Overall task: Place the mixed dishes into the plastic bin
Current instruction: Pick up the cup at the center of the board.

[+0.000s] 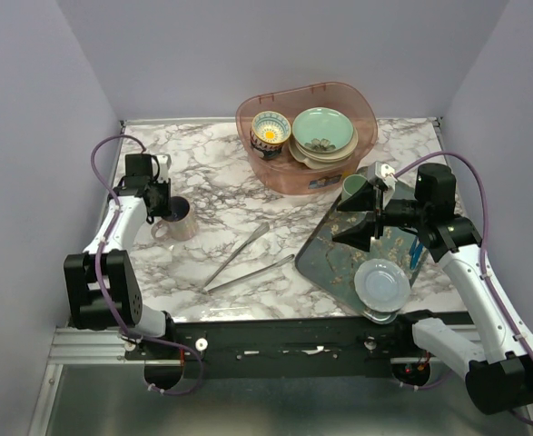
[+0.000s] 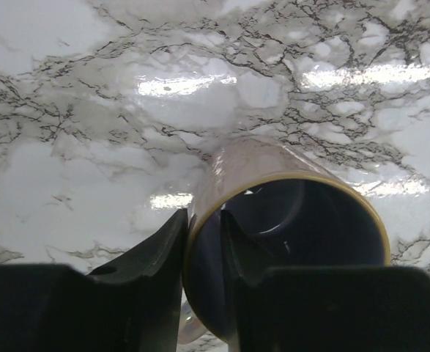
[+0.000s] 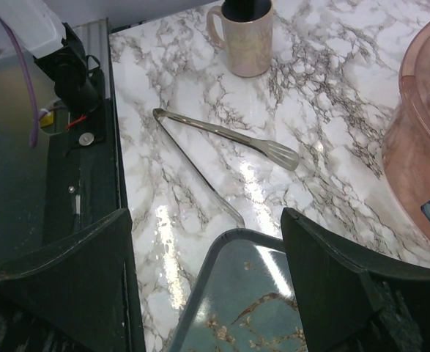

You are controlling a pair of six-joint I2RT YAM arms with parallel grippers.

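Top external view: two claws, one plastic bin point(image 1: 295, 180), one tray point(image 1: 334, 259), one pair of tongs point(image 1: 241, 260) on the marble table point(image 1: 221, 173).

**Left claw** point(image 1: 164, 202)
- State: fingers narrow, clamped on the wall of one mug point(image 1: 180, 221).
- Left wrist view: one finger point(image 2: 152, 282) sits outside the mug point(image 2: 295, 220) and the other inside it, with the rim between them. The mug stands upright on the table directly below the claw.

**Right claw** point(image 1: 364, 211)
- State: fingers spread wide, holding nothing.
- Right wrist view: one corner of the tray point(image 3: 229, 308) lies below the gap between the fingers. The tongs point(image 3: 222, 139) lie on the table beyond that corner, further out from the claw. The mug point(image 3: 244, 40) stands beyond the tongs, well apart from this claw.
- One green cup point(image 1: 355, 188) sits just beside the far finger; contact cannot be told.
- One pale blue plate point(image 1: 381, 283) rests on the tray, on the near side of the claw.

**Bin contents**
- The bin stands beyond the right claw, near it, and well apart from the left claw.
- Count inside: one patterned bowl point(image 1: 271, 130) and one mint-green plate point(image 1: 323, 130). The plate tops a stack of further dishes; their number cannot be told.
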